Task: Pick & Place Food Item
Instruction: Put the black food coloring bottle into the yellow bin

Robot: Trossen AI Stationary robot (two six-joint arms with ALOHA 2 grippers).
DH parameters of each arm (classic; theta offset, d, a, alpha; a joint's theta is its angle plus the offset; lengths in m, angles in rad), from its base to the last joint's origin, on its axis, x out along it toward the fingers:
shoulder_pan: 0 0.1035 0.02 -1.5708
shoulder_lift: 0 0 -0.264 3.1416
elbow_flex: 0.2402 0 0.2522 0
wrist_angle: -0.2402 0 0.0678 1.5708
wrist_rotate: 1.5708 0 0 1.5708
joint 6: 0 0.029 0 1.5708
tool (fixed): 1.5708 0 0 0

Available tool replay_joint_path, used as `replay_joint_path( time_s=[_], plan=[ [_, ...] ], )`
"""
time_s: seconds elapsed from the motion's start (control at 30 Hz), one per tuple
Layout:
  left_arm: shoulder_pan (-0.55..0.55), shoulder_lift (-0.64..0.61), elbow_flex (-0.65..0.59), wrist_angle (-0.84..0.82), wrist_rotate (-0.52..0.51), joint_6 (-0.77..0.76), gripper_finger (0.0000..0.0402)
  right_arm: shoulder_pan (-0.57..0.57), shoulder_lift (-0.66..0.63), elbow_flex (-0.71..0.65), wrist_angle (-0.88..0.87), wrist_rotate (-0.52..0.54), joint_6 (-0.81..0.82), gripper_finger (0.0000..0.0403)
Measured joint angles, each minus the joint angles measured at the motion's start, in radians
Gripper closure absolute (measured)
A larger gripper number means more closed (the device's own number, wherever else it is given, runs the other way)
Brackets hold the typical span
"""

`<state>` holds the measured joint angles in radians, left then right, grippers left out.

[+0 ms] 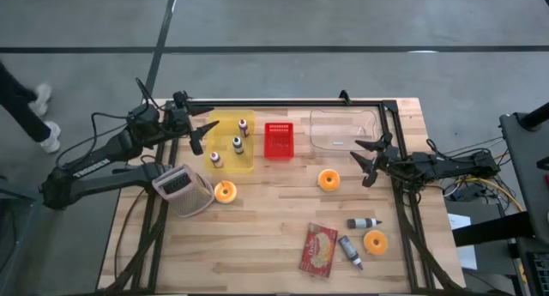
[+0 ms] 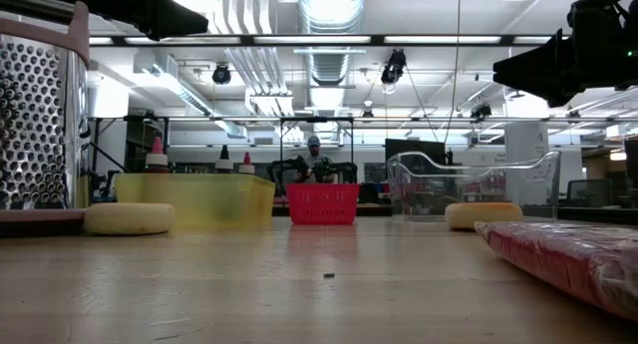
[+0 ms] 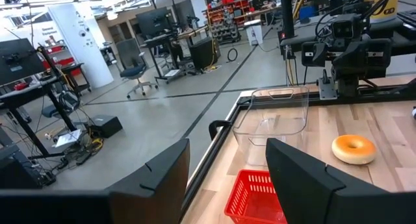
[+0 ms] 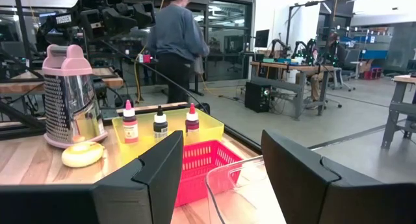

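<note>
A pale wooden table (image 1: 274, 236) stands on a grey concrete floor, with a workshop of desks and racks beyond it and a person standing far off in the right wrist view. Along the upper part of the high view sit a yellow bin (image 1: 230, 141) holding small bottles, a red basket (image 1: 278, 140) at centre, and a clear container (image 1: 345, 128) to its right. A grater (image 1: 182, 190) stands at the left. Three doughnuts lie on the wood: one (image 1: 225, 191) left of centre beside the grater, one (image 1: 328, 179) right of centre, and one (image 1: 375, 241) at lower right, close to two tubes and a red packet (image 1: 318, 249).

As I judge it, nothing has been picked yet; the task is at its outset or between picks. The left gripper (image 1: 199, 135) hovers at upper left over the edge of the yellow bin, its fingers spread apart with nothing between them, as the left wrist view shows. The right gripper (image 1: 369, 157) hangs at right of centre, just beside the clear container and near the middle doughnut, jaws likewise parted and empty.

The likeliest next move is for the right arm to drop toward the nearby doughnut, square its fingers either side of it, and close gently, since the item looks soft. Which receptacle it should go to cannot be told from the scene
</note>
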<state>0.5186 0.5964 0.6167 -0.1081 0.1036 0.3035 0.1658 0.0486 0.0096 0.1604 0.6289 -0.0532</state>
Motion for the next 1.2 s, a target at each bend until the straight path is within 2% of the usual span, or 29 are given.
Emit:
replay_joint_path(
  time_s=[0.3,0.6,0.67,0.8,0.97,1.2],
  plan=[
    [0.0,0.0,0.0,0.0,0.0,0.0,0.0195,0.0,0.0,0.0,0.0,0.0,-0.01,0.0199],
    [0.0,0.0,0.0,0.0,0.0,0.0,0.0195,0.0,0.0,0.0,0.0,0.002,-0.192,0.0199],
    [0.0,0.0,0.0,0.0,0.0,0.0,0.0195,0.0,0.0,0.0,-0.001,0.001,-0.169,0.0199],
    [0.0,0.0,0.0,0.0,0.0,0.0,0.0195,0.0,0.0,0.0,0.007,0.0,-0.023,0.0199],
    [0.0,0.0,0.0,0.0,0.0,0.0,0.0195,-0.003,-0.002,0.0,0.057,0.022,0.045,0.0199],
    [0.0,0.0,0.0,0.0,0.0,0.0,0.0195,-0.003,0.002,0.0,0.06,0.068,0.02,0.0199]
  ],
)
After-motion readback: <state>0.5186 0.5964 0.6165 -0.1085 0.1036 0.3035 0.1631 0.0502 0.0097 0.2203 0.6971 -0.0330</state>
